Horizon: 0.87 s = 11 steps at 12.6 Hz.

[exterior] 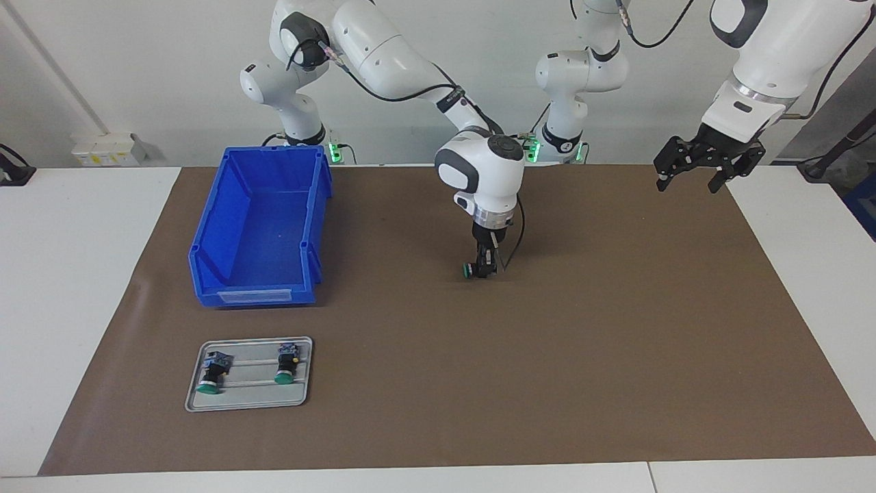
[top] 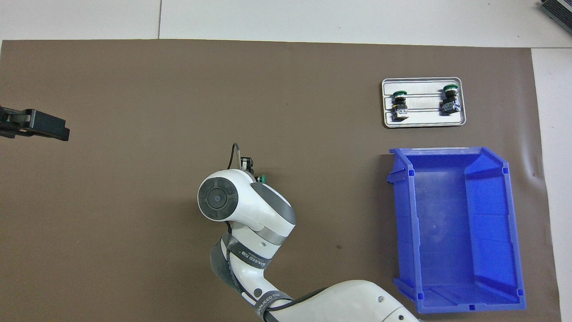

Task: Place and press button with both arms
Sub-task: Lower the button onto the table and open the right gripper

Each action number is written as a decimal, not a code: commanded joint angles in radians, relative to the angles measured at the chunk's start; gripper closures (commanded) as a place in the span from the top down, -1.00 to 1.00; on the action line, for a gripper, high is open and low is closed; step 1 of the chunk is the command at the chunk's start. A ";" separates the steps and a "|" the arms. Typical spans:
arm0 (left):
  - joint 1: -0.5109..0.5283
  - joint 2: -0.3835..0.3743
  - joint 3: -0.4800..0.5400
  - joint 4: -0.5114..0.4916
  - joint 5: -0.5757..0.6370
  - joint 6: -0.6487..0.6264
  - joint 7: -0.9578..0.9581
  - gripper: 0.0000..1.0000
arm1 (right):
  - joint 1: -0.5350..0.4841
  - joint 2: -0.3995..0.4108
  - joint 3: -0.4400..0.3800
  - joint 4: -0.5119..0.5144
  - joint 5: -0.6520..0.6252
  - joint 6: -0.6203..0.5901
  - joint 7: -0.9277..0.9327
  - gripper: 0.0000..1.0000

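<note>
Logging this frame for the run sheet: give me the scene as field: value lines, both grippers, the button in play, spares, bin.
right gripper: low over the mat's middle, at the button, fingers unclear
button: green cap sideways, down at the brown mat
left gripper: open, raised over the mat's edge at the left arm's end, waiting
spare buttons: two lying on the grey tray
blue bin: nothing visible inside, nearer to the robots than the tray

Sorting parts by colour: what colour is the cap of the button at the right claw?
Green cap, clearest in the facing view.
</note>
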 commanded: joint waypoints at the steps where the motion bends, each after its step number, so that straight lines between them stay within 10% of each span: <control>1: -0.004 -0.031 -0.005 -0.054 0.019 0.084 0.002 1.00 | -0.007 -0.027 -0.003 -0.018 -0.093 -0.005 0.013 1.00; 7: -0.071 -0.040 -0.014 -0.083 0.021 0.093 0.313 0.91 | -0.195 -0.197 0.006 -0.032 -0.135 -0.007 -0.486 1.00; 11: -0.137 -0.123 -0.017 -0.271 0.016 0.206 0.650 0.87 | -0.359 -0.283 0.004 -0.032 -0.044 -0.085 -1.074 1.00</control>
